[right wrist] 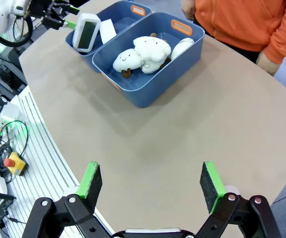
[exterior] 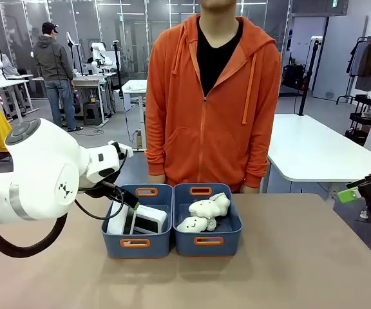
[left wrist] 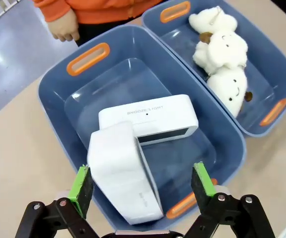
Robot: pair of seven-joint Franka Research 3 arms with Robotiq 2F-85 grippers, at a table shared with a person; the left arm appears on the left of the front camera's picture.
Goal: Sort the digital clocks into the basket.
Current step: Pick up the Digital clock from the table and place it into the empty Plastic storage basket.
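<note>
While the person in the orange hooded top (exterior: 212, 96) stood at the far edge of the brown table (exterior: 288, 270), the two blue rectangular plastic baskets (exterior: 138, 244) sat side by side at its middle. White plush toys (exterior: 201, 214) filled the right one. Both white rounded plastic digital clocks (left wrist: 148, 119) lay in the left one, one flat, the other (left wrist: 123, 173) propped against the near wall. Just above it, the left gripper (left wrist: 143, 186) stood spread wide, gripping nothing. Retreating well probably meant rising straight, clear of the propped clock. Apart over bare table, the right gripper (right wrist: 150, 186) gaped empty.
</note>
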